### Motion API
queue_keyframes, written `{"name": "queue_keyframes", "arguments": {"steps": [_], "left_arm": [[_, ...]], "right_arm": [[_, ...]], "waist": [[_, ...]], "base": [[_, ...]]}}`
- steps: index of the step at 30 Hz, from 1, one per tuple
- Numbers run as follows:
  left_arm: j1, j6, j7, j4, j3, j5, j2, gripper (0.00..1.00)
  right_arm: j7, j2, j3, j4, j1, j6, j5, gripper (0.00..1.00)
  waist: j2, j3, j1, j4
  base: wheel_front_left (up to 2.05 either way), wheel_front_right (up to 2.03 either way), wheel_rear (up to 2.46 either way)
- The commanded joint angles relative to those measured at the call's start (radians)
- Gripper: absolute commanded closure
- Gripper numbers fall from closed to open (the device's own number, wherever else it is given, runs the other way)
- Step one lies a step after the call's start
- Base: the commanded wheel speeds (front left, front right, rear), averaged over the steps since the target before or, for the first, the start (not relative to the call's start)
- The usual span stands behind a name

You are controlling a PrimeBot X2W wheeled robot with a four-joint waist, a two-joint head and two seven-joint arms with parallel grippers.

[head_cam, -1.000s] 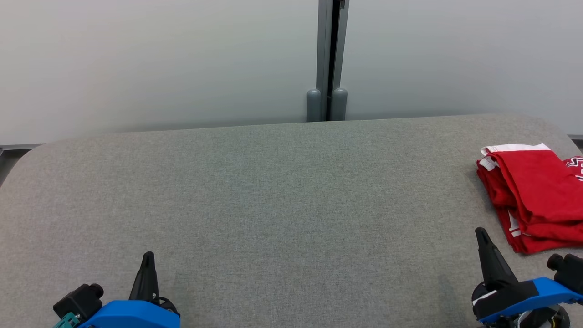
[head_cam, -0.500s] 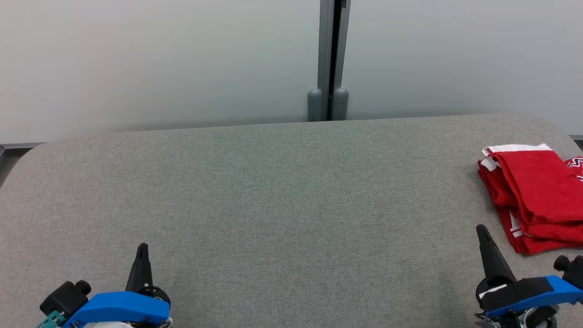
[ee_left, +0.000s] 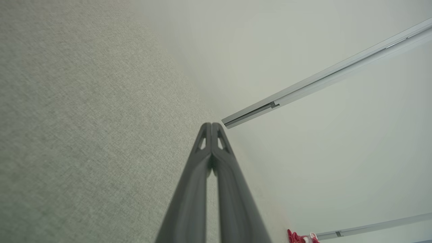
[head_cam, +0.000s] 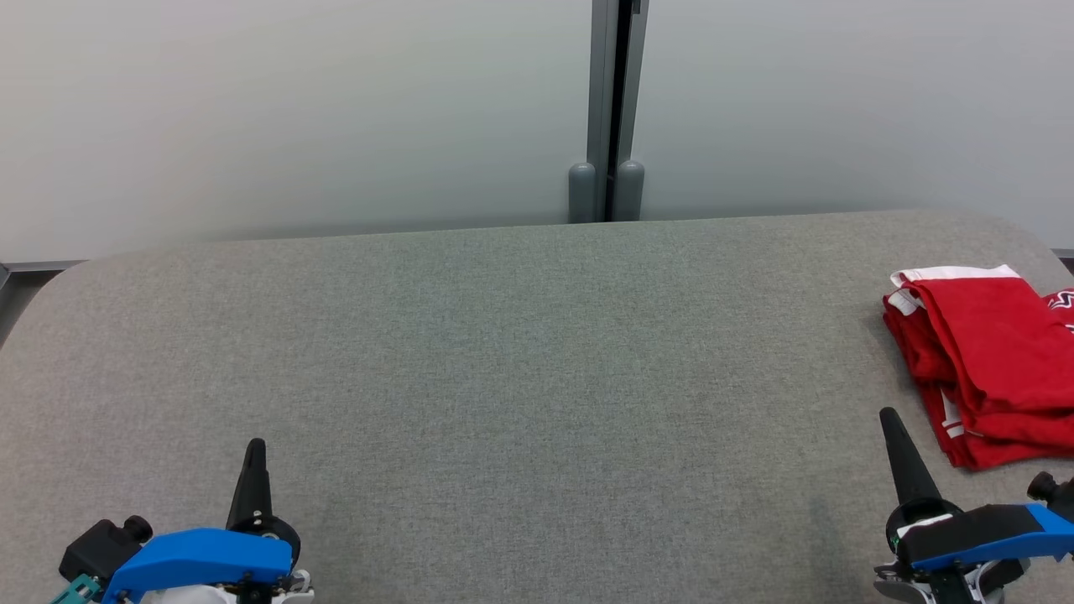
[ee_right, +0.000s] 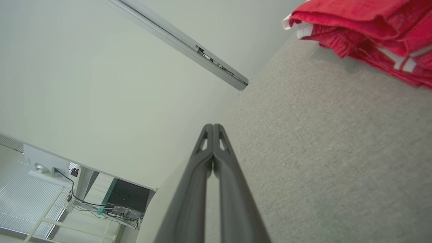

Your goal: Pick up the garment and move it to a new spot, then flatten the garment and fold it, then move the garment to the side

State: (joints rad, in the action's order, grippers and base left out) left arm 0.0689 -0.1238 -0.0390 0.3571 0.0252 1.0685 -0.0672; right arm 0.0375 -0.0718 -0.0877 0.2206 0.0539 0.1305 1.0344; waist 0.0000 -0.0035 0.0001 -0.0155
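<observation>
The garment (head_cam: 990,361) is red with white trim and lies folded in a stack at the far right of the grey fabric table (head_cam: 520,361). It also shows at the top right of the right wrist view as the garment (ee_right: 368,23), and as a small red patch, the garment (ee_left: 298,237), at the bottom of the left wrist view. My right gripper (head_cam: 888,417) is shut and empty, a short way in front and to the left of the garment. My left gripper (head_cam: 255,445) is shut and empty near the table's front left. Both sets of fingers press together in the wrist views: left gripper (ee_left: 211,125), right gripper (ee_right: 213,126).
Pale wall panels with a grey vertical post (head_cam: 606,109) stand right behind the table's far edge. The table's rounded corners lie at far left and far right. A desk with cables (ee_right: 111,206) shows beyond the table in the right wrist view.
Both arms have moved only a little, the left one rising and shifting slightly left. The garment has not moved. Both grippers stayed shut.
</observation>
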Motion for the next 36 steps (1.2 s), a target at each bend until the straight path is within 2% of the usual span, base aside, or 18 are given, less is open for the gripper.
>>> {"name": "queue_keyframes", "arguments": {"steps": [1,36], "left_arm": [[0.028,-0.005,0.007,-0.017,0.011,0.025,-0.003,1.00],[0.039,-0.009,0.092,-0.073,0.056,0.322,0.009,1.00]], "right_arm": [[0.005,0.000,-0.004,-0.006,0.028,0.000,0.029,1.00],[0.048,0.013,-0.018,0.011,0.048,0.000,0.344,1.00]], "waist": [[0.0000,0.000,0.0000,0.000],[0.0000,0.003,-0.0001,0.008]], "base": [[0.00,0.00,0.00],[0.00,0.00,0.00]]}}
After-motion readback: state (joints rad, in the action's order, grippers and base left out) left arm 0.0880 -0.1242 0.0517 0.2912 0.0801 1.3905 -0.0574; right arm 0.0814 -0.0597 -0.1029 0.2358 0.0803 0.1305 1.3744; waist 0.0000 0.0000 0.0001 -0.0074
